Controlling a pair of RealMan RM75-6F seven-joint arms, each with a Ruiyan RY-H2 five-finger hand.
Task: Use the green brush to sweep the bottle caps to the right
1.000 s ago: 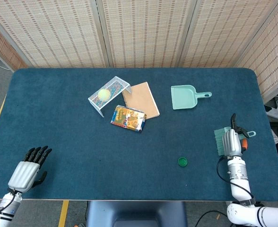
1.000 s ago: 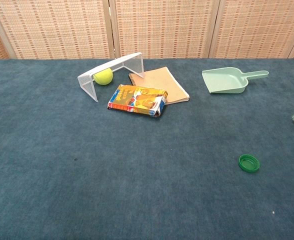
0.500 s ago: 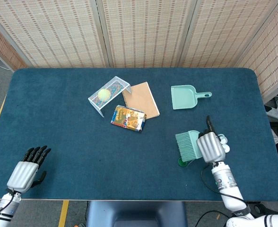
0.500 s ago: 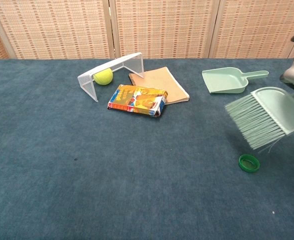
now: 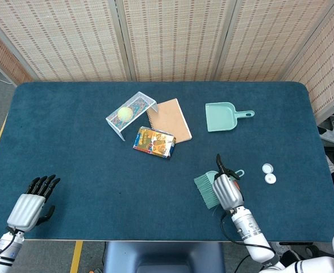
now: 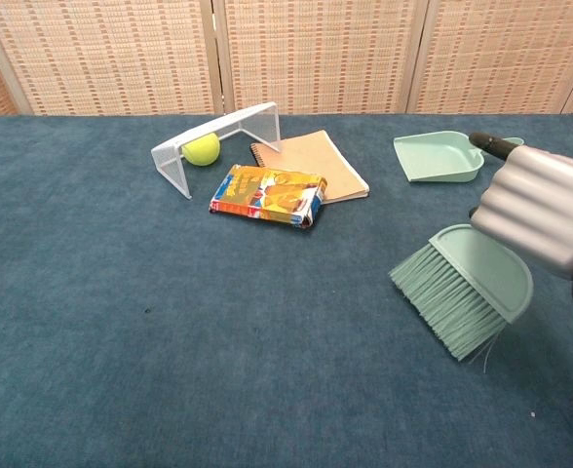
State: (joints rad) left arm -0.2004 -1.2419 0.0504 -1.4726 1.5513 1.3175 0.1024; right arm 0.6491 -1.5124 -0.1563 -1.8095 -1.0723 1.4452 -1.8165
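The right hand has carried the green brush leftward along the table's near edge, fingers wrapped round its handle. Two white bottle caps lie nearer the right edge; the green cap is hidden. The left hand rests empty, fingers spread.

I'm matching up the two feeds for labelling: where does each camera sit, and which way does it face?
Head view: high above the near edge, looking steeply down on the whole table; shows the left hand and the right hand holding the green brush.
Chest view: low at the near edge, looking across toward the screens; only the right hand shows.
Shared: brush, dustpan, notebook, tennis ball.
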